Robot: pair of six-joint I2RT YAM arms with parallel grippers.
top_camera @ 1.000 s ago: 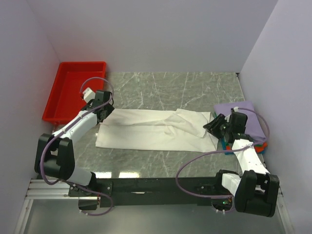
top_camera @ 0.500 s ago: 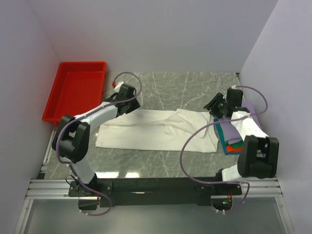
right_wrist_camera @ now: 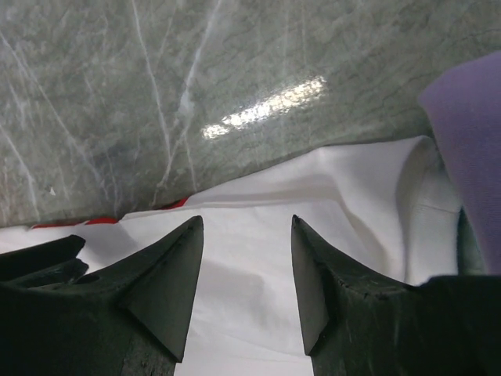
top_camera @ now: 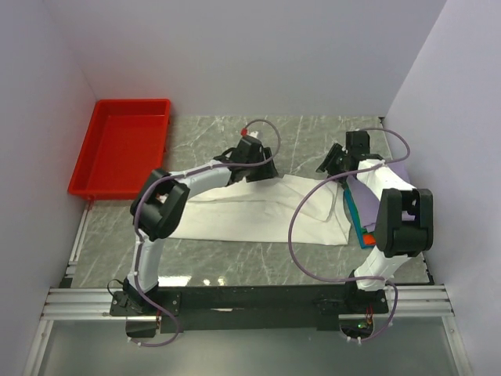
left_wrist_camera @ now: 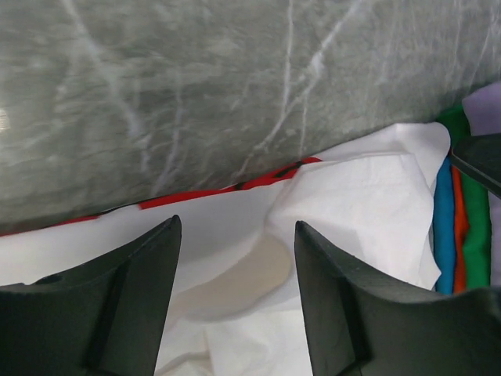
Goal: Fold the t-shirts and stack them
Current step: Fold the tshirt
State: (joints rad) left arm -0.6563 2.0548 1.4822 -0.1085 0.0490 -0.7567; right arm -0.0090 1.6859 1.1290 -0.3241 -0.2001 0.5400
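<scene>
Top external view: the white t-shirt [top_camera: 250, 211] lies flat on the table [top_camera: 313, 133], its long axis running left to right. Both pincers hover at its far edge, empty and partly open: the left gripper [top_camera: 261, 169] mid-edge, the right gripper [top_camera: 332, 163] at the right end. The folded stack [top_camera: 362, 225] sits just right.

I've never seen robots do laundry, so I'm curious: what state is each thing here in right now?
white t-shirt: laid out long, not fully folded.
folded shirts: stacked at right.
left gripper: open, holding nothing.
right gripper: open, holding nothing.
red tray: upright, far left.
</scene>
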